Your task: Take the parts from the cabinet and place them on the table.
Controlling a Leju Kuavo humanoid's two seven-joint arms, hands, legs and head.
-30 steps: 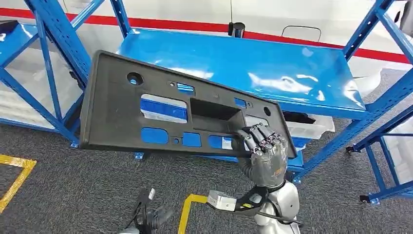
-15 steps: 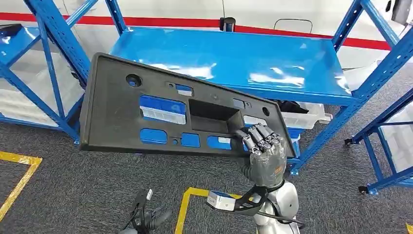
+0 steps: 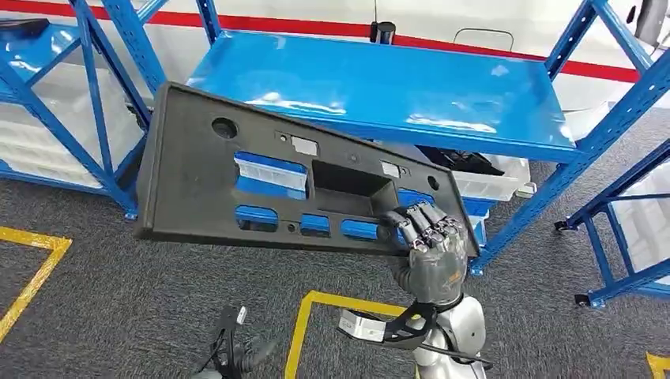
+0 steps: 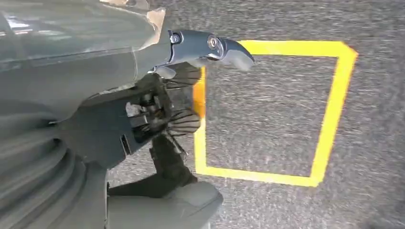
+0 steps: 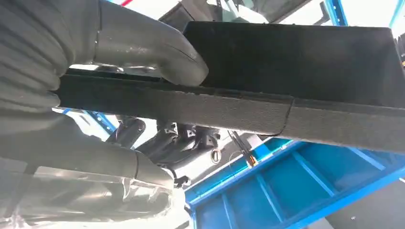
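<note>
Left hand (image 4: 157, 119), hanging low over grey carpet (image 3: 118, 316) and a yellow floor marking (image 4: 329, 109): dark fingers blurred, so cannot tell whether spread or curled; nothing plainly held.

Further right, held up in mid-air in front of the blue rack (image 3: 379, 79): a wide black panel (image 3: 197, 181), tilted, its far end raised toward the left and well out from any support. Flat moulded plastic by the look, pierced with a round hole, several slots and a deep rectangular recess near the middle. Probably stiff and light for its size, but long enough to lever hard against a grip at one end. Matte, slightly grainy edge, so likely not slippery.

At the panel's lower right edge: right hand (image 3: 430, 245) clamped on the rim, fingers (image 3: 423, 221) curled over the front face, thick thumb (image 5: 153, 52) pressed on the opposite side in the right wrist view.

Judged best taken along a thick rim or by the recess lip, not by thin webs between slots. Second grip at the free left end advisable for steadiness. No tabletop to be made out; blue shelf behind the panel bare and glossy.
</note>
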